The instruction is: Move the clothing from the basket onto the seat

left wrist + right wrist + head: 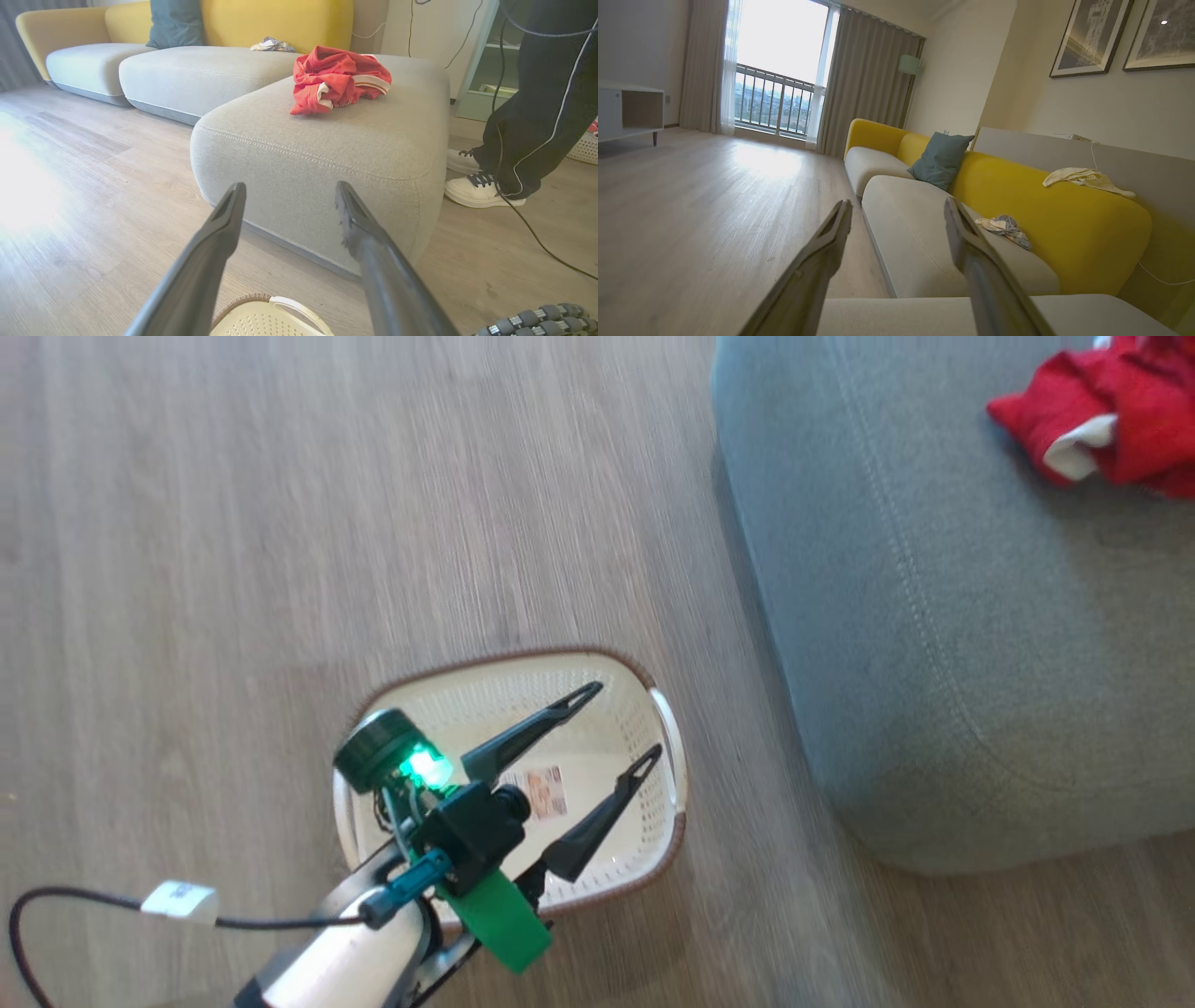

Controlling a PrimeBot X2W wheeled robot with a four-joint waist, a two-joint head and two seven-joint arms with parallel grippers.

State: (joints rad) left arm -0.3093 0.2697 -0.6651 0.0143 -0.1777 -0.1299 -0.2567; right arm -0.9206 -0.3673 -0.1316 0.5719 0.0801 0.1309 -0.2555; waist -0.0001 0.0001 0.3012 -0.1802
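The cream basket (422,678) stands on the wood floor with just a label on its bottom; its rim (261,317) shows below my fingers in the left wrist view. My left gripper (627,719) hovers over the basket, open and holding nothing, fingers pointing toward the grey seat (934,616). Red clothing (1120,411) with white trim lies bunched on the seat's far right. From the left wrist, the clothing (336,79) rests on top of the seat (327,149), beyond my open left gripper (289,191). My right gripper (896,205) is open, nothing between its fingers.
A person's dark trouser legs (537,93) and white shoes (476,191) stand right of the seat, with a cable trailing on the floor. A yellow-backed sofa (1041,205) with a teal cushion (941,156) and small cloths runs behind. A cable (93,901) lies by my left arm.
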